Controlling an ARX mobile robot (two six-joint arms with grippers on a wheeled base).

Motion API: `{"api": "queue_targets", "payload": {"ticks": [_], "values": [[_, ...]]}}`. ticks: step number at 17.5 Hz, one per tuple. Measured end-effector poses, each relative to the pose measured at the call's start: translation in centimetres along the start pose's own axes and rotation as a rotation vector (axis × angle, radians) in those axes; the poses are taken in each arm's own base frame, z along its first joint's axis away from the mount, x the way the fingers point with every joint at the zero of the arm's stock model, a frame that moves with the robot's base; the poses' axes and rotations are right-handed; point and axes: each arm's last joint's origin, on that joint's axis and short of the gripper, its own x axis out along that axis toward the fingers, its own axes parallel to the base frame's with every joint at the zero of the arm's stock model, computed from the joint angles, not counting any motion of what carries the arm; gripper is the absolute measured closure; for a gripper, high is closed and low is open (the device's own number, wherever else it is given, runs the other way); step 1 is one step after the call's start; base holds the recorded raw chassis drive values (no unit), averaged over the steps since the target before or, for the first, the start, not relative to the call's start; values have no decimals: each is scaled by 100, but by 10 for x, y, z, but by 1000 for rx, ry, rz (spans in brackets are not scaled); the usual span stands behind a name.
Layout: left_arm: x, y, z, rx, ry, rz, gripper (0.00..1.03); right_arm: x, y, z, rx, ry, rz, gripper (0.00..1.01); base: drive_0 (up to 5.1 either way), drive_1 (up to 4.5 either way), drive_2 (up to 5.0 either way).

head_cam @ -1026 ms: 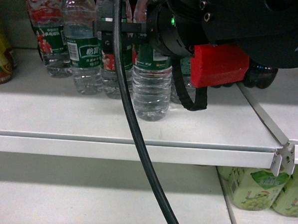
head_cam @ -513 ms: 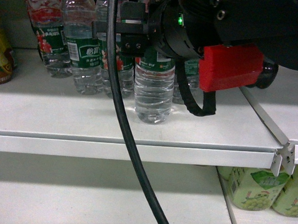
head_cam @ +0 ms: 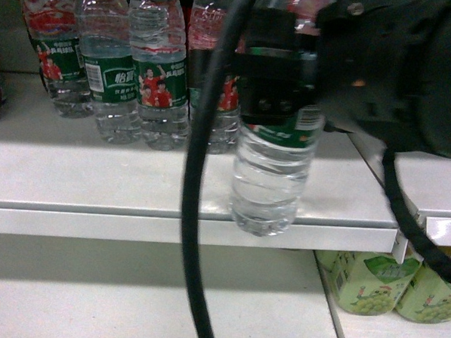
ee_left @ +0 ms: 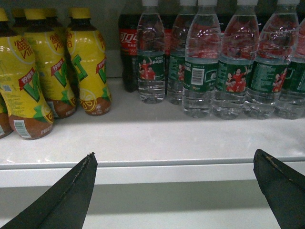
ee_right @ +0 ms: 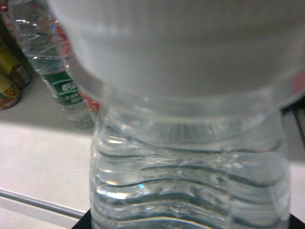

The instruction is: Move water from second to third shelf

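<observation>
My right gripper (head_cam: 271, 96) is shut on the water (head_cam: 270, 179), a clear ribbed bottle with a dark green label, gripped at label height. The bottle is upright, and its base hangs just in front of the front lip of the shelf (head_cam: 95, 207) where the other water bottles (head_cam: 109, 72) stand. In the right wrist view the held bottle (ee_right: 190, 181) fills the picture, with dark finger edges at the bottom. My left gripper (ee_left: 174, 160) is open and empty, level with that shelf's front edge (ee_left: 152, 164). The white shelf below (head_cam: 128, 300) shows underneath.
A thick black cable (head_cam: 197, 213) hangs across the middle of the head view. Green drink packs (head_cam: 371, 283) sit at the right on the lower shelf. Yellow drink bottles (ee_left: 86, 62) and a cola bottle (ee_left: 128, 47) stand left of the water row (ee_left: 228, 62).
The right gripper has pulled the held water bottle forward from beside the row to the shelf's front lip, closer to the camera and a little lower.
</observation>
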Motion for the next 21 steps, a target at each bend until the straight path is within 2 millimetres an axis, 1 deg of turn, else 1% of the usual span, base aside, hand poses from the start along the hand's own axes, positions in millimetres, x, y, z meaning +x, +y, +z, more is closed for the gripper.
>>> {"api": "queue_targets", "payload": {"ticks": [3,5,6,11,13,17,19,21], "values": [[0,0,0,0,0,0,5,-33,-29,4,13,-43,-58,57,0,0,0],[0,0,0,0,0,0,5,-53,-44,5,20,-60,-88,57,0,0,0],[0,0,0,0,0,0,5,-61,-51,5,25,-62,-102,57,0,0,0],[0,0,0,0,0,0,5,-115,-82,4,50,-104,-201,57,0,0,0],[0,0,0,0,0,0,5,-135,-93,1,60,-74,-231,57,0,0,0],[0,0,0,0,0,0,5,-165,-102,-2,52,-65,-282,57,0,0,0],[0,0,0,0,0,0,5,-174,-109,-3,63,-75,-320,57,0,0,0],[0,0,0,0,0,0,5,-181,-110,-4,66,-79,-344,57,0,0,0]]}}
